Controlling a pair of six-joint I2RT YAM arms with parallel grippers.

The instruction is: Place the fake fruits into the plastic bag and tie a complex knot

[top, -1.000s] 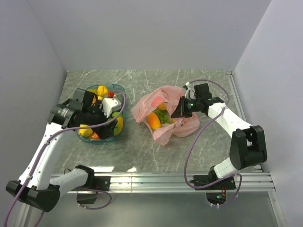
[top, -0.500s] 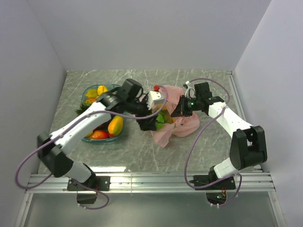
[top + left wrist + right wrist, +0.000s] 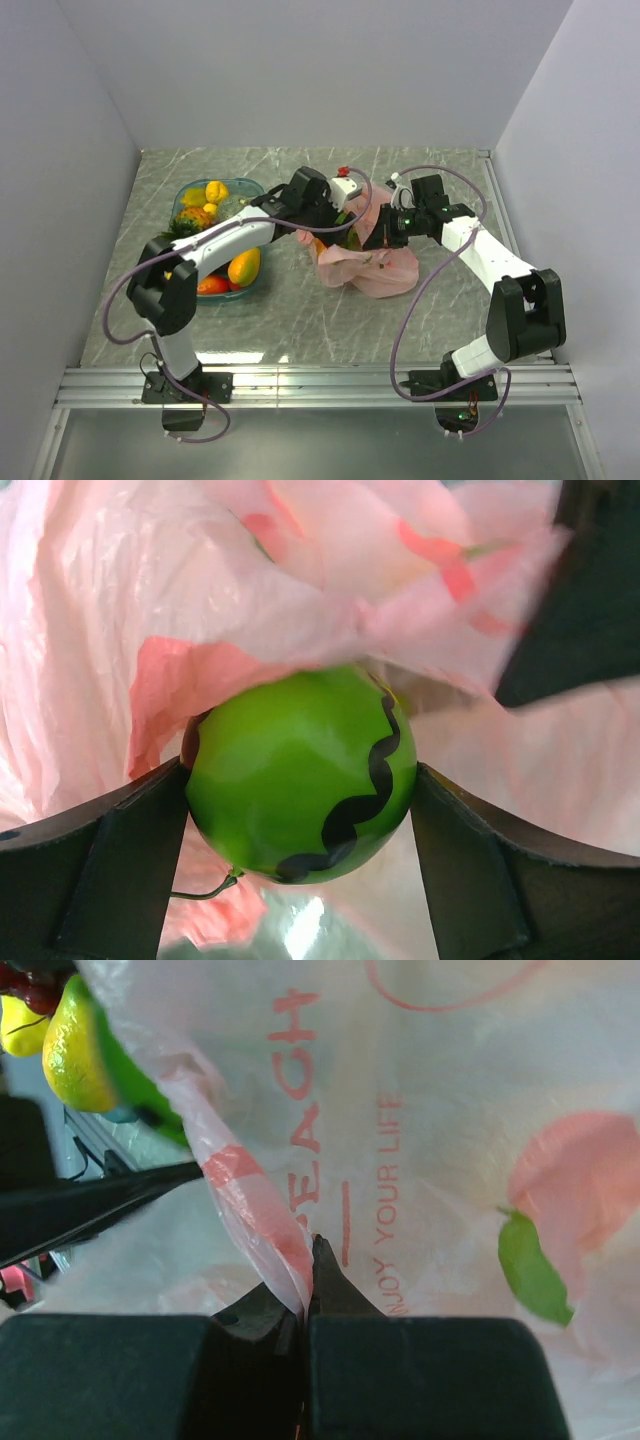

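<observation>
Your left gripper (image 3: 298, 775) is holding a round green fruit (image 3: 270, 800) with a wavy black line on it. Its two black fingers (image 3: 110, 870) press on the fruit, one on each side, so the jaws stand wide around it. Thin pink plastic hangs right over the fruit and behind it. In the top view, your left arm reaches across the table (image 3: 290, 320) from the tray side to the pink bag (image 3: 375, 270). Its tip is at the bag's mouth, on the bag's left side. Your right gripper (image 3: 305, 1260) is squeezed tight on a twisted strip of the bag's edge, with its fingers pressed together on the plastic. Up close you can see red letters and a peach picture printed on the bag. A yellow-green fruit (image 3: 75, 1050) peeks out past the bag's edge at the top left of the right wrist view. The bag lies on the table between your two arms, to the right of the clear teal tray (image 3: 178, 200). A little orange shows at the bag's mouth under your left arm, but you cannot tell which fruit it is. In the tray lie a mango (image 3: 244, 266), a red fruit (image 3: 210, 285) beside it, and a yellow fruit (image 3: 215, 190) at the far end.
</observation>
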